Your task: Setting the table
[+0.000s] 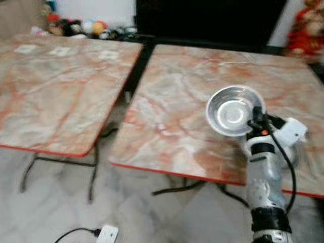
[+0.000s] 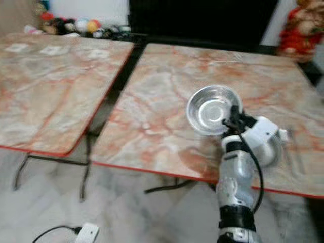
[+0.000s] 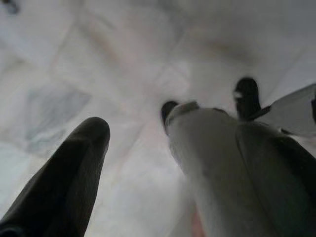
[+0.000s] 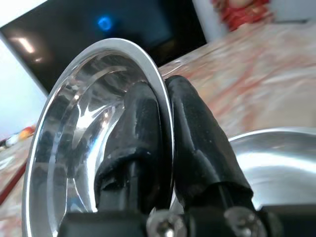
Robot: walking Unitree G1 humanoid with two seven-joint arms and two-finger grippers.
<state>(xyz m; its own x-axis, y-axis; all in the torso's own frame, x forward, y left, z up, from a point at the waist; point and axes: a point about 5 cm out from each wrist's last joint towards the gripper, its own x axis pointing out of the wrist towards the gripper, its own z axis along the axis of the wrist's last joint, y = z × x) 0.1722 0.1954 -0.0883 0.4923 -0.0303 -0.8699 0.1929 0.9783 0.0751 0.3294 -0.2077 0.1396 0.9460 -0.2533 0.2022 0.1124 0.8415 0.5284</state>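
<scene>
A steel bowl [image 1: 234, 111] is held above the right-hand marble-patterned counter [image 1: 172, 96], tilted with its hollow facing up and toward the camera, at about three o'clock in the head views. The right gripper [image 1: 257, 120] is found at the bowl's five o'clock edge, and its jaws are clamped on the rim: in the right wrist view one black finger [image 4: 133, 138] is seen pressed inside the bowl and the other outside, with the thin rim pinched between them. A second steel bowl [image 4: 276, 163] is seen lying on the counter just beyond the gripper in the right wrist view; in the head views part of its rim [image 2: 276, 147] is glimpsed behind the white wrist housing, at about three o'clock from the held bowl. A second marble-patterned counter [image 1: 55, 86] is placed at nine o'clock, separated from the first by a dark gap, and a few pale square patches are noted near its far edge. Beyond it, at eleven o'clock, a row of small colourful toys [image 1: 83, 26] is made out, blurred. A red figure [image 1: 304, 28] is seen at one o'clock beside a black panel. A white power strip [image 1: 105, 234] with a black cable lies on the pale floor [image 1: 50, 212] at seven o'clock. The left gripper [image 3: 143, 163] hangs over the floor with its jaws apart, one black finger [image 3: 74, 168] well separated from the other.
</scene>
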